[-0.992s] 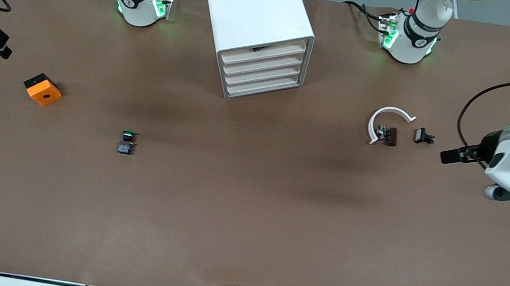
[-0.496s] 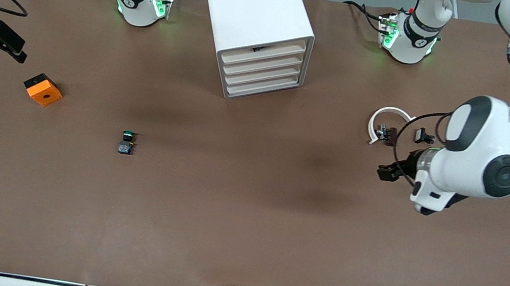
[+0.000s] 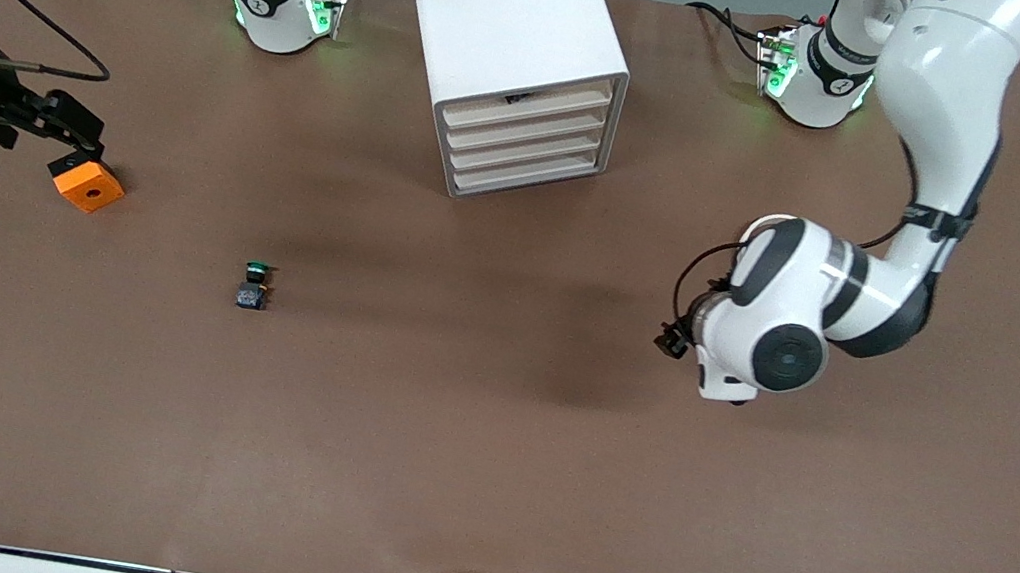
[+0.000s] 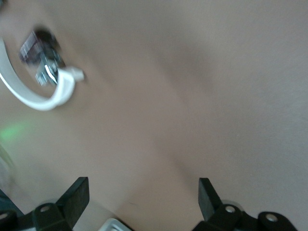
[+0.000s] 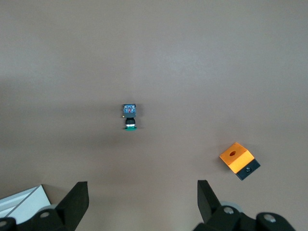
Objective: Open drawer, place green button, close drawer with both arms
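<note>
Standing shut at the middle of the worktop's [image 3: 486,445] edge by the arms' bases, the white cabinet [image 3: 507,33] is showing four cream drawer fronts to the front camera, the top drawer [image 3: 528,108] lying flush like the three below it. The button [image 3: 253,285] is lying on its side on the bare brown worktop, well apart from the cabinet, nearer to the front camera and toward the right arm's end of the table; in the right wrist view its green cap and dark body [image 5: 129,115] are showing plainly, untouched.

The right hand [image 3: 74,122] is hanging over the worktop at the right arm's end, high up and off to one side of the orange cube [image 3: 86,184], its two fingers [image 5: 76,199] standing wide apart and holding nothing. The cube is sitting beside the button but well clear of it, and the right wrist view is showing its round hole [image 5: 238,160].

The left arm [image 3: 924,156] is reaching down from its base and folding over the worktop toward the left arm's end of the table. In the front view its hand is mostly hidden under the white wrist. In the left wrist view the left hand [image 4: 143,198] is hanging over bare worktop, its fingers [image 4: 77,197] spread wide and empty, with a white curved band [image 4: 43,94] and a small dark clip [image 4: 39,45] lying on the worktop near it.
</note>
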You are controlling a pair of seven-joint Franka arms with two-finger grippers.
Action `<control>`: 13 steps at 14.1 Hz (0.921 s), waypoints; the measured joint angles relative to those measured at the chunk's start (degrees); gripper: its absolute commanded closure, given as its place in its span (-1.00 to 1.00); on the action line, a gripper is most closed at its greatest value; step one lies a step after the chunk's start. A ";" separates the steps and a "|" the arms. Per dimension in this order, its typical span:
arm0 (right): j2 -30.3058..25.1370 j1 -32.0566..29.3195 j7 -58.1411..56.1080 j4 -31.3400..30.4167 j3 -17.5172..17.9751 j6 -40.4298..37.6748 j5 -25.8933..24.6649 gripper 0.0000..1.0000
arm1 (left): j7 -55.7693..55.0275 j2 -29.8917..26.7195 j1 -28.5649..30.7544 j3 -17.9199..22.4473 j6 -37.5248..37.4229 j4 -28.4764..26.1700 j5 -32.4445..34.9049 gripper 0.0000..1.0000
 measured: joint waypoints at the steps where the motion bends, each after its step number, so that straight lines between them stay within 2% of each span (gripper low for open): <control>1: 1.06 0.18 0.00 -0.04 0.00 0.09 0.00 -1.00 | -4.86 1.38 -1.31 -0.01 1.06 0.03 -1.37 -1.00; 4: 5.27 0.72 -0.01 -0.95 0.00 0.07 -0.01 -1.00 | -18.21 4.57 -4.46 -0.01 2.90 0.26 -5.39 -1.00; 7: 11.12 0.97 0.05 -2.27 0.00 2.93 -0.02 -1.00 | -25.84 5.71 -7.45 -0.03 3.02 0.39 -10.48 -1.00; 10: 14.54 0.99 0.11 -7.48 -0.01 13.01 -0.02 -1.00 | -27.84 5.86 -8.52 -0.01 2.94 0.40 -18.45 -1.00; 13: 14.86 0.99 0.43 -15.15 -0.02 24.47 -0.02 -1.00 | -28.01 6.99 -8.84 0.00 2.89 0.38 -25.69 -1.00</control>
